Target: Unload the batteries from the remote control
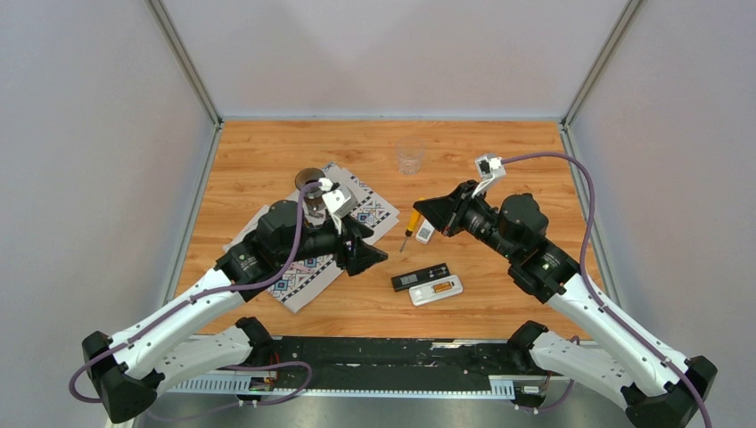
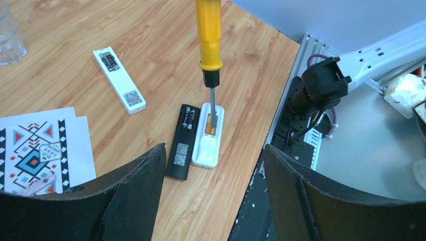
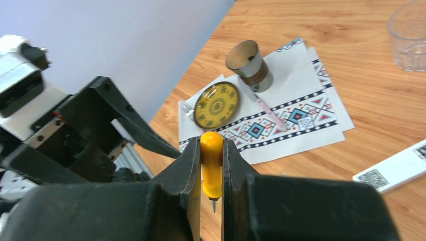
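Now | right end effector [image 3: 212, 150]: clamped on screwdriver [image 2: 209, 40] handle | left end effector [image 2: 213, 148]: wide apart, empty

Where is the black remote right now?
Top view, near-centre of the table: the black remote lies flat with batteries showing, right beside the front white remote on its far side, right of the patterned mat.
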`<action>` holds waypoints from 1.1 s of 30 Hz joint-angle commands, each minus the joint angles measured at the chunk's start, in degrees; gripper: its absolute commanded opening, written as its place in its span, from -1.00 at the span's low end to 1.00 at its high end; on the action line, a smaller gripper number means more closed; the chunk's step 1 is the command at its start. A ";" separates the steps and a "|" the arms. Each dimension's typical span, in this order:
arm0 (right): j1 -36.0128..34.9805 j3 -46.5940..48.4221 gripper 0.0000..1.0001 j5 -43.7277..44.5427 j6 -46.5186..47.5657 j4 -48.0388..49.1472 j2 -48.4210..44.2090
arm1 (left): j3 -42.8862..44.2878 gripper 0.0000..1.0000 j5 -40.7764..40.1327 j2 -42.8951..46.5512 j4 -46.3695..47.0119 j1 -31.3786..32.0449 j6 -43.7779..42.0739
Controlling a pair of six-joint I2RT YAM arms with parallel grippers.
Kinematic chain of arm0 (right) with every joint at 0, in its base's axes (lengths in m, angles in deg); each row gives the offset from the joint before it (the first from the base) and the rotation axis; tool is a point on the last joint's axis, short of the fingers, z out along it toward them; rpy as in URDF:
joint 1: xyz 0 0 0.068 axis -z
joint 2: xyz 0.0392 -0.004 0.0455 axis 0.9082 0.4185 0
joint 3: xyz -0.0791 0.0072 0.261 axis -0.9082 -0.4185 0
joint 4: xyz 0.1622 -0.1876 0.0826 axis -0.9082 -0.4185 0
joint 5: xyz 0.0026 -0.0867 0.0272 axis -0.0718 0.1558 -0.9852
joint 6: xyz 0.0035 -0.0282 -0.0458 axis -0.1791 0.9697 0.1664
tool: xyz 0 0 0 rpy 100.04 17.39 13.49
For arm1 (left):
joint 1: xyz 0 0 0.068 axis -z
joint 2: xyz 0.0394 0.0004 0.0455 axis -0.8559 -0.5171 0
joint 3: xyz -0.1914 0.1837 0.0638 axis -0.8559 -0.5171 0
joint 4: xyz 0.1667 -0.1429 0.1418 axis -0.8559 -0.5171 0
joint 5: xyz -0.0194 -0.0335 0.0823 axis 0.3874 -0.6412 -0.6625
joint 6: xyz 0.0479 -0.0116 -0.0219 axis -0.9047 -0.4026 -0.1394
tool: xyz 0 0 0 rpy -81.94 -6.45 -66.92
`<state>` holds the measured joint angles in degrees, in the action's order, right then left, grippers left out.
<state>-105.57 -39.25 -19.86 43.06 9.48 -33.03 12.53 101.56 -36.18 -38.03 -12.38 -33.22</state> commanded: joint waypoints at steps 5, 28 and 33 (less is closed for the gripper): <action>0.15 -3.45 -1.00 13.75 13.16 -1.18 -0.08 | 1.36 0.54 -3.82 -1.77 -2.93 -0.07 -1.93; 0.15 -11.62 -1.00 31.62 13.53 -5.58 -9.31 | 2.76 0.53 -17.80 -27.51 1.00 11.79 -1.75; 0.15 -11.01 -1.00 31.62 13.97 -6.46 -9.84 | 6.63 0.52 -20.08 -35.15 2.42 15.13 -3.68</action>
<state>-105.57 -50.70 9.94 56.83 2.27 -41.80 14.54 84.71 -67.81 -39.85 0.93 -34.84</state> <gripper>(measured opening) 0.133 0.762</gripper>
